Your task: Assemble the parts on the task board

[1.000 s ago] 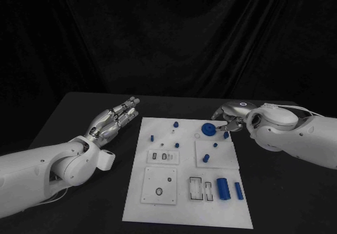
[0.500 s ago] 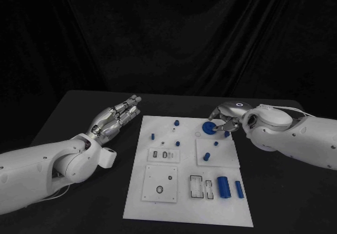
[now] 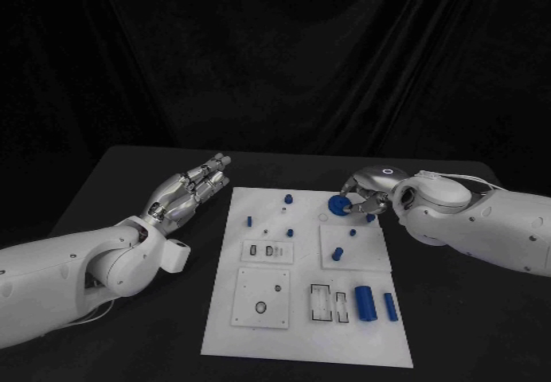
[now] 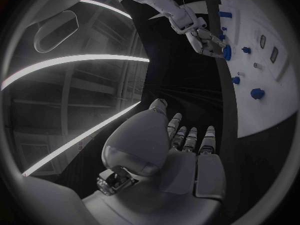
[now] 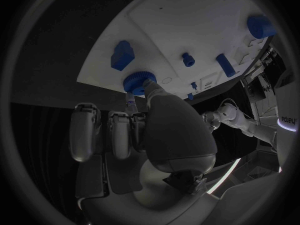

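Black table [image 3: 127,171] carries white task board [image 3: 304,334] at centre. Left hand [image 3: 189,191] rests beside board's left edge, fingers straight and close together, holding nothing. Right hand [image 3: 365,191] at board's far right corner, fingers curled round blue round gear-like part [image 3: 339,205]; part seems pinched and slightly off board, contact hard to judge. Two blue cylinders [image 3: 365,305] lie side by side in near right area. Short blue peg [image 3: 337,255] stands mid-board, right of centre.
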`<act>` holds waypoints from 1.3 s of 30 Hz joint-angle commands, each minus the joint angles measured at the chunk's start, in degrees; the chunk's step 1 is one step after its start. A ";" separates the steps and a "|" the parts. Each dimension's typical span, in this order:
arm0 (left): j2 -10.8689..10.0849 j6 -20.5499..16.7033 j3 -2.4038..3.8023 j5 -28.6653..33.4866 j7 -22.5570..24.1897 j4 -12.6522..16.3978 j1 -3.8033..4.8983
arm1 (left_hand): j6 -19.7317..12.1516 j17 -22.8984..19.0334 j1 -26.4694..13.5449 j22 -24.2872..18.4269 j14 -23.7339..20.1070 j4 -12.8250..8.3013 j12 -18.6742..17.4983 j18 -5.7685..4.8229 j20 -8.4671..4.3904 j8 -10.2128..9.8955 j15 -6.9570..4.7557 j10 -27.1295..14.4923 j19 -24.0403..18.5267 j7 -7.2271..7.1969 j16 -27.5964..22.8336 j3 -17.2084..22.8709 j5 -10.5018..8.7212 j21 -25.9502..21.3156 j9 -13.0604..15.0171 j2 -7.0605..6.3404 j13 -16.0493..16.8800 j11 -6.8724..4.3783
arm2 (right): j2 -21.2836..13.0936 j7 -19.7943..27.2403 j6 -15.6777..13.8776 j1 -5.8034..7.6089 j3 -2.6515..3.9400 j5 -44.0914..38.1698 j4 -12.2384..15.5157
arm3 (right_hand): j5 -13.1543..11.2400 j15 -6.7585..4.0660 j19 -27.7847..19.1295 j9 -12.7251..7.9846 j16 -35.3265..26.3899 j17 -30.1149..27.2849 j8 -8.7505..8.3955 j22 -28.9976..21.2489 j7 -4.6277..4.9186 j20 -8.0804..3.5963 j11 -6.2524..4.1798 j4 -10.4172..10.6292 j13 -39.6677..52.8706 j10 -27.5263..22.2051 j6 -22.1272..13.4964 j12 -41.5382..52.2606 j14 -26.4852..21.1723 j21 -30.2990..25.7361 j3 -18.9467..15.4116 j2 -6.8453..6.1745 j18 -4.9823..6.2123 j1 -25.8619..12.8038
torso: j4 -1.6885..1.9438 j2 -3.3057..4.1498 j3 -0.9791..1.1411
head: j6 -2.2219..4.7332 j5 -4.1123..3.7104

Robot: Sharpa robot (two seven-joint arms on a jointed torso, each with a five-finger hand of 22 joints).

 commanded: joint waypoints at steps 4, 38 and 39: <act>0.20 0.90 0.05 -0.19 3.35 -0.10 0.04 | 0.09 -0.06 0.58 0.09 -0.02 0.04 -0.13 1.05 0.44 0.23 0.52 -0.01 0.06 0.13 -0.21 0.32 0.29 0.20 0.04 0.07 0.04 0.53 | 0.27 0.93 -0.17 -0.94 -0.10 -0.01 -0.39 | 1.20 0.30 0.15 1.28 0.15 15.07 1.18 8.14 -0.26 0.35 0.16 -0.84 15.06 5.97 1.08 0.14 5.95 0.13 0.22 0.66 -0.44 0.07 | -0.03 -0.01 0.00 | -0.12 -0.13; 0.45 1.11 0.04 -0.19 2.94 -0.83 -0.03 | -0.23 -0.06 0.67 0.09 -0.02 -0.01 -0.14 1.04 0.54 0.17 0.65 -0.07 0.07 0.20 -0.21 0.47 0.31 0.21 0.00 0.05 0.02 0.62 | -0.99 2.14 -3.59 0.95 -0.04 5.84 5.77 | 16.16 -0.31 1.04 9.50 0.15 15.07 8.26 9.70 -0.70 -0.25 -0.41 -0.51 15.06 5.97 1.13 0.14 5.95 1.13 1.78 1.31 -0.78 -2.98 | 0.02 0.03 -0.05 | -0.65 0.16; 0.50 1.17 0.04 -0.19 2.90 -0.88 -0.03 | -0.23 -0.06 0.67 0.09 -0.02 -0.01 -0.14 1.04 0.54 0.17 0.65 -0.07 0.07 0.20 -0.21 0.47 0.31 0.21 0.00 0.05 0.02 0.62 | -0.77 2.16 -3.47 0.99 -0.04 6.04 5.97 | 16.31 -0.26 1.06 9.51 0.15 15.07 8.24 9.73 -0.57 -0.22 -0.34 -0.39 15.06 5.97 1.05 0.14 5.95 1.15 1.85 1.31 -0.79 -3.12 | 0.02 0.03 -0.01 | -0.75 0.02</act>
